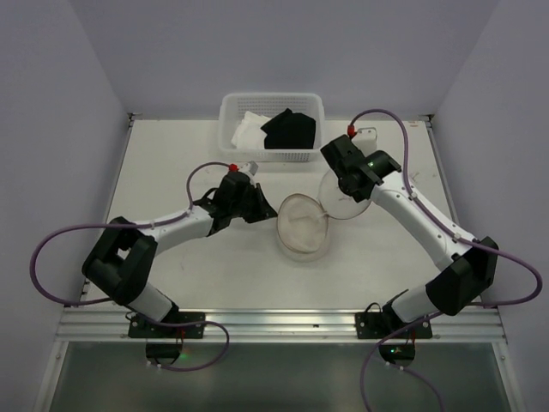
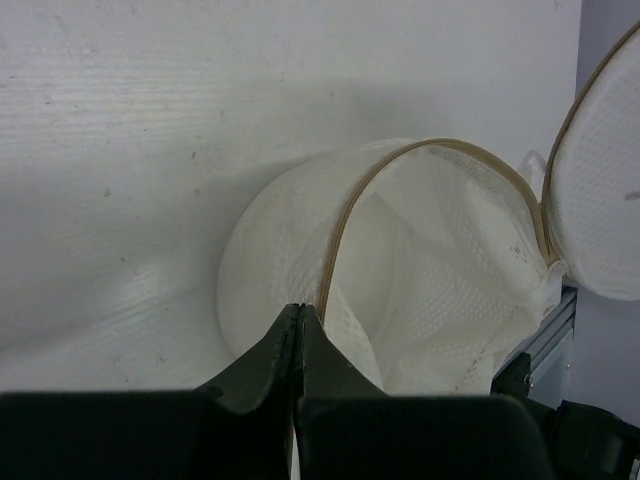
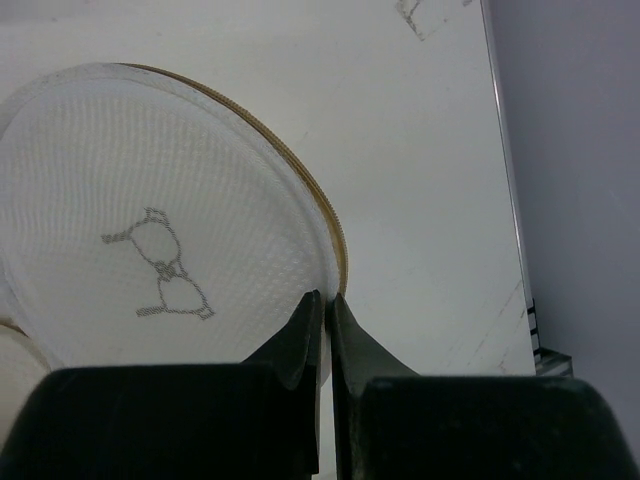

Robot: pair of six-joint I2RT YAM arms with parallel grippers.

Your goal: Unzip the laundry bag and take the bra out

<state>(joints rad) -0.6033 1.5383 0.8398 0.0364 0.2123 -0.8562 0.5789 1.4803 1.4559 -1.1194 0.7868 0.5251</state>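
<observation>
The laundry bag point(image 1: 303, 225) sits open at the middle of the table point(image 1: 171, 154) — left gripper point(image 2: 300, 312) clenched on its rim point(image 2: 350, 215), right gripper point(image 3: 327, 300) clenched on its lid point(image 3: 150, 220). Bring the lid over to the left gripper at the bag's rim.

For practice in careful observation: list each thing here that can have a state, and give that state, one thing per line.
laundry bag: unzipped, mouth open.
lid: swung open, held clear of the bag's mouth.
left hand: shut on the bag's rim.
right hand: shut on the lid's edge.
basket: upright, holding a black garment and a white garment.
</observation>
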